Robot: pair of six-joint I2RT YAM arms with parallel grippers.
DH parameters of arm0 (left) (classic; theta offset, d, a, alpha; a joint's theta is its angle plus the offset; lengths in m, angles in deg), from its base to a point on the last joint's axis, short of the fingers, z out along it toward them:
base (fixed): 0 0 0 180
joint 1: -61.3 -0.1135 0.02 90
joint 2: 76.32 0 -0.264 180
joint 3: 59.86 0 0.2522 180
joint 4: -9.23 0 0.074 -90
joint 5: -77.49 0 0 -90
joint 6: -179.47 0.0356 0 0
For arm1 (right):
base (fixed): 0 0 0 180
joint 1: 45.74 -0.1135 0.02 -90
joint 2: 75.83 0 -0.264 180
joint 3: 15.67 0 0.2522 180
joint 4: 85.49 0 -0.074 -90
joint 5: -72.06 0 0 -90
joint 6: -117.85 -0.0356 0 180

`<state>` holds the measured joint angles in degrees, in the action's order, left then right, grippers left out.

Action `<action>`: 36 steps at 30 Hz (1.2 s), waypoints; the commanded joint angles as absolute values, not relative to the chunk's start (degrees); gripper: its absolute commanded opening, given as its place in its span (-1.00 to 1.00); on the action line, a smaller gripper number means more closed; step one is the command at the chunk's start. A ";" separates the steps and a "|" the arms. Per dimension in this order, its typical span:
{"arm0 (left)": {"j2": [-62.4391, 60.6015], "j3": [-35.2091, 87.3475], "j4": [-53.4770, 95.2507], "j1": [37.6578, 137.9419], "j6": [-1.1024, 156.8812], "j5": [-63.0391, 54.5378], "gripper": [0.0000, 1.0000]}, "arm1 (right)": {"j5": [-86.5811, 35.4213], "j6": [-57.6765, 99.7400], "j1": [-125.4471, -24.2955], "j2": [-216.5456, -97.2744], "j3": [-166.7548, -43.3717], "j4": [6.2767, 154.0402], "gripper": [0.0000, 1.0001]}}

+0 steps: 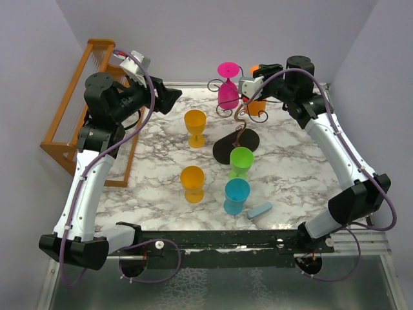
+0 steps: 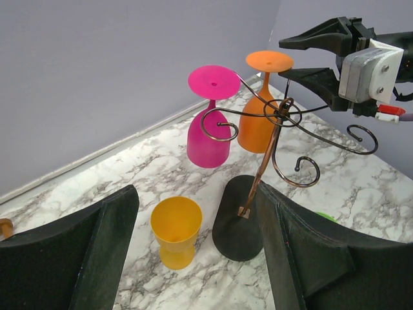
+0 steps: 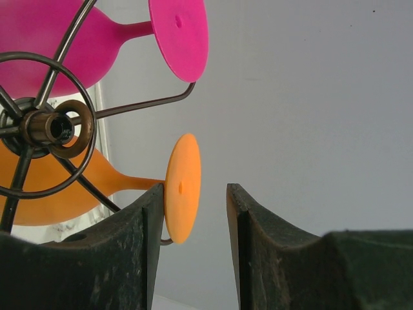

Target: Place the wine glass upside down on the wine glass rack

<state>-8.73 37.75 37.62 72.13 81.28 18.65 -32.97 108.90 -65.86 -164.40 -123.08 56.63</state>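
The wine glass rack [image 1: 241, 123], a thin dark wire tree on a black oval base [image 2: 240, 219], stands at the back middle of the marble table. An orange wine glass [image 2: 255, 129] hangs upside down in its arms, foot disc [image 3: 182, 187] on top. A pink wine glass [image 2: 208, 139] hangs upside down beside it. My right gripper [image 3: 193, 190] is open with the orange foot between its fingers. That disc sits against the left finger [image 3: 145, 219], with a gap to the other. My left gripper [image 2: 197, 194] hovers open and empty left of the rack.
A yellow cup stands left of the rack; another yellow cup, a green cup [image 1: 241, 161] and a blue cup [image 1: 236, 196] stand in front of it. A pale blue piece [image 1: 260, 210] lies near the front edge. A large wooden rack [image 1: 71, 123] stands along the left side.
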 commanded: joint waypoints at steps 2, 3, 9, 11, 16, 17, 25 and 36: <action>-10.23 37.36 36.26 71.84 81.97 18.32 0.52 | -35.12 107.49 -65.61 -162.50 -124.92 55.09 -0.13; -10.23 37.39 36.23 71.85 81.96 18.31 0.52 | -35.16 107.43 -65.61 -162.49 -124.91 55.05 -0.13; -10.33 37.16 36.19 71.80 82.15 18.18 0.52 | -36.37 106.55 -65.60 -162.06 -125.35 53.88 -0.12; -10.40 36.99 36.17 71.85 82.16 18.16 0.52 | -37.13 106.16 -65.61 -161.89 -125.70 53.06 -0.12; -10.49 37.04 36.22 71.85 82.18 18.16 0.52 | -38.47 105.01 -65.61 -161.82 -126.55 51.64 -0.11; -10.49 37.12 36.18 71.83 82.17 18.21 0.52 | -38.57 104.93 -65.56 -161.87 -126.55 51.57 -0.11; -10.58 36.74 36.35 71.85 82.85 17.58 0.53 | -40.03 102.84 -65.61 -161.13 -127.32 50.09 -0.11; -10.00 34.16 36.98 71.85 84.95 13.03 0.53 | -32.78 80.89 -65.59 -155.96 -127.32 56.18 0.04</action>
<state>-9.58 34.72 37.73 72.13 83.23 16.09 -37.18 94.21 -65.86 -160.05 -126.35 51.96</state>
